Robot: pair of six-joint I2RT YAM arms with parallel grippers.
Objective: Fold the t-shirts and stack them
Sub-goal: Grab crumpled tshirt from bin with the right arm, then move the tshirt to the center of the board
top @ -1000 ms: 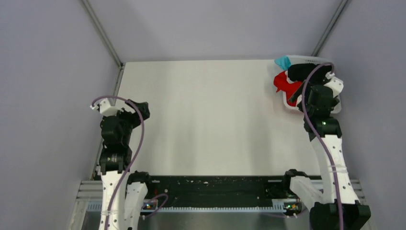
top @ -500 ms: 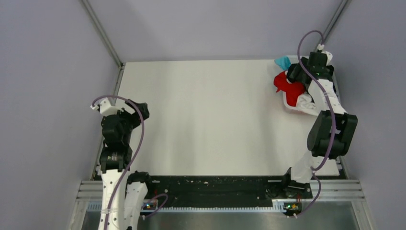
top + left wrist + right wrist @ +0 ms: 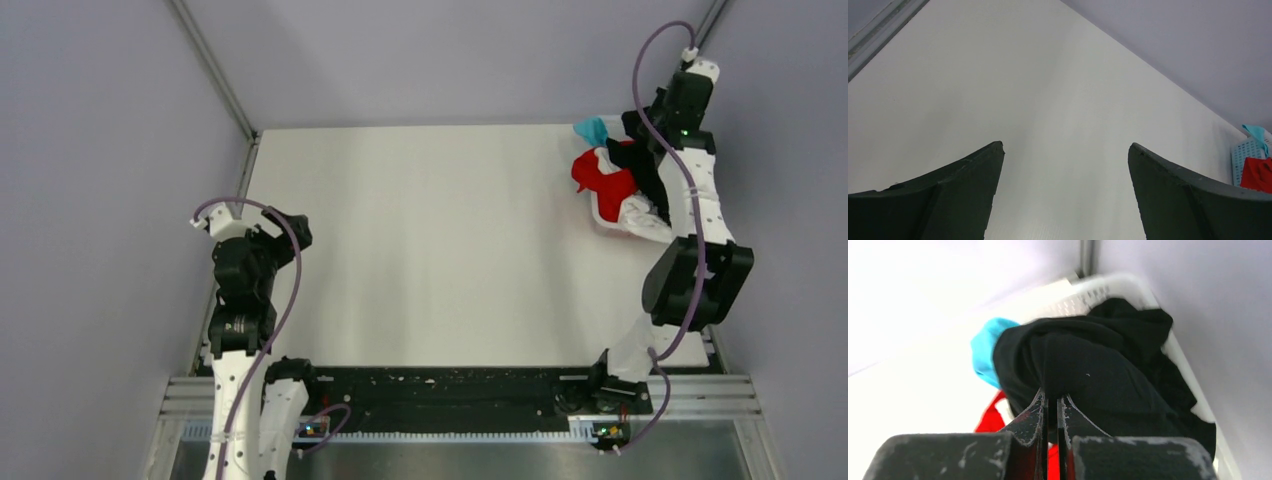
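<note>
Black cloth of the large black t-shirt is pinched by the right gripper. In the right wrist view its fingers are pressed together, with only a thin fold between them. The shirt hangs just beyond the fingertips, and its far part lies in the white basket. The light blue t-shirt is just beside it and the red t-shirt is lower, near the fingers. I judge that the hold is small, so the heavy cloth could slip out if the arm lifts it. It could also drag the other shirts along or tip the basket, because the pile seems tangled.

From the top view, the basket stands at the far right corner of the table. The black shirt reaches from the basket up to the raised gripper. A white t-shirt spills over the near rim and may fall out if the pile is pulled.

In the left wrist view, the left gripper is spread wide and holds nothing. It hovers over bare table, well apart from the basket, so from there it cannot catch a slipping shirt.
</note>
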